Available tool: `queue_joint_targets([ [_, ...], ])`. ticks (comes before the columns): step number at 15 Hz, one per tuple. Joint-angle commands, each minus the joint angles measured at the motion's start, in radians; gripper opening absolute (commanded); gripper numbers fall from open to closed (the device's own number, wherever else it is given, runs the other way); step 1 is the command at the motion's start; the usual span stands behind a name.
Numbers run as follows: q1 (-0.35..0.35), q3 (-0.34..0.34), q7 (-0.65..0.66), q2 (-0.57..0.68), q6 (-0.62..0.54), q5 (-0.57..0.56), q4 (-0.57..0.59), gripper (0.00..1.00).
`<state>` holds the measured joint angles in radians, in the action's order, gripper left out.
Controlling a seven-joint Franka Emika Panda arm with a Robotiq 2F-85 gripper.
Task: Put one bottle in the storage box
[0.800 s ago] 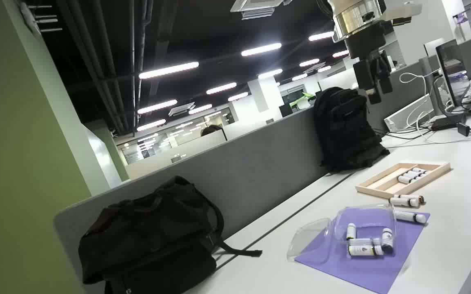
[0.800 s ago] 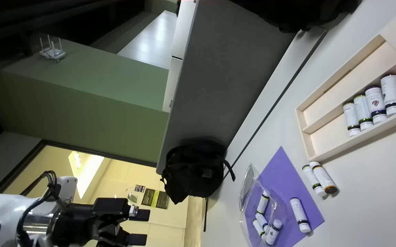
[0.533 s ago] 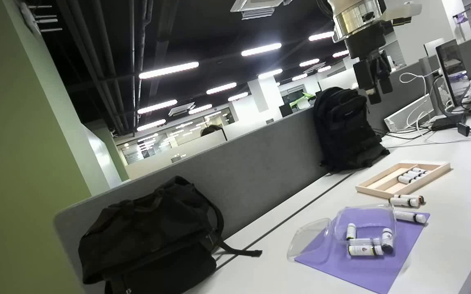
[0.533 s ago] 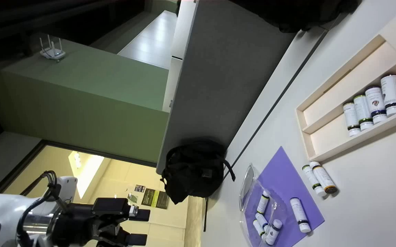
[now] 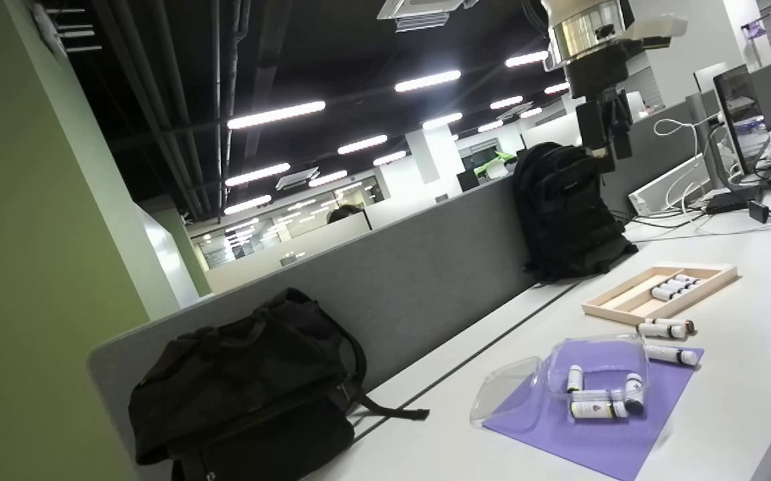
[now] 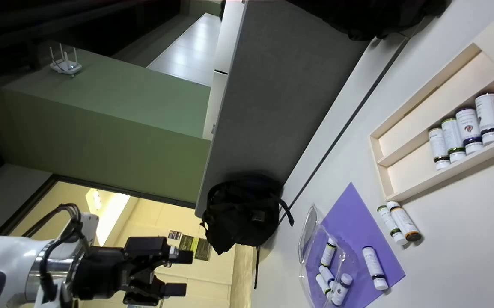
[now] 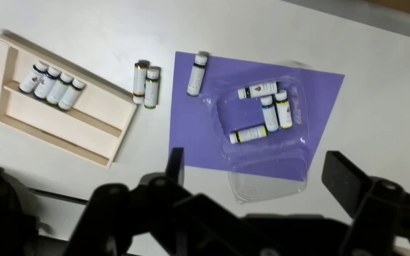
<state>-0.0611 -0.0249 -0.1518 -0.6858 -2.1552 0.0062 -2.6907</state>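
The storage box (image 7: 54, 140) is a shallow light-wood tray with a divider and a pale inside. It lies on the desk in both exterior views (image 5: 609, 314) (image 6: 405, 167). Several white bottles (image 7: 45, 85) lie side by side in one compartment; the other holds none. Two loose bottles (image 7: 151, 90) lie beside the box's corner. One bottle (image 7: 196, 76) lies on the purple mat's edge, and several bottles (image 7: 269, 117) lie in a clear plastic container. My gripper (image 7: 254, 158) is open with nothing between its fingers, high above the desk in both exterior views (image 5: 612, 155) (image 6: 180, 273).
The purple mat (image 7: 190, 142) lies under the clear container, whose open lid (image 7: 262, 188) reaches past the mat onto the desk. Black backpacks (image 5: 566, 214) (image 5: 245, 387) stand against the grey partition (image 5: 419, 267). A monitor (image 5: 743, 120) and cables are farther along the desk.
The arm and gripper have shifted slightly, a little to the left in an exterior view and rightward and up in an exterior view. The gripper stays open. Bottles and box have not moved.
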Motion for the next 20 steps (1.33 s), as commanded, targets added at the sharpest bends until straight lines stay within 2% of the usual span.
queue_joint_targets([
  [1,-0.045,0.173,-0.193,0.084,-0.218,0.098,-0.05,1.0],
  [3,-0.089,0.28,-0.35,0.166,-0.301,0.182,-0.048,1.0],
  [4,-0.122,0.337,-0.436,0.217,-0.302,0.236,-0.028,1.0],
  [5,-0.13,0.362,-0.471,0.269,-0.248,0.269,0.01,1.0],
  [6,-0.112,0.353,-0.463,0.323,-0.159,0.263,0.056,1.0],
  [7,-0.075,0.314,-0.454,0.22,-0.246,0.251,-0.039,1.0],
  [10,-0.065,0.311,-0.477,0.314,-0.19,0.269,0.02,1.0],
  [14,-0.067,0.307,-0.477,0.33,-0.179,0.27,0.038,1.0],
  [17,-0.038,0.332,-0.5,0.421,-0.194,0.306,0.031,1.0],
  [20,0.01,0.354,-0.56,0.582,-0.211,0.381,0.036,1.0],
])
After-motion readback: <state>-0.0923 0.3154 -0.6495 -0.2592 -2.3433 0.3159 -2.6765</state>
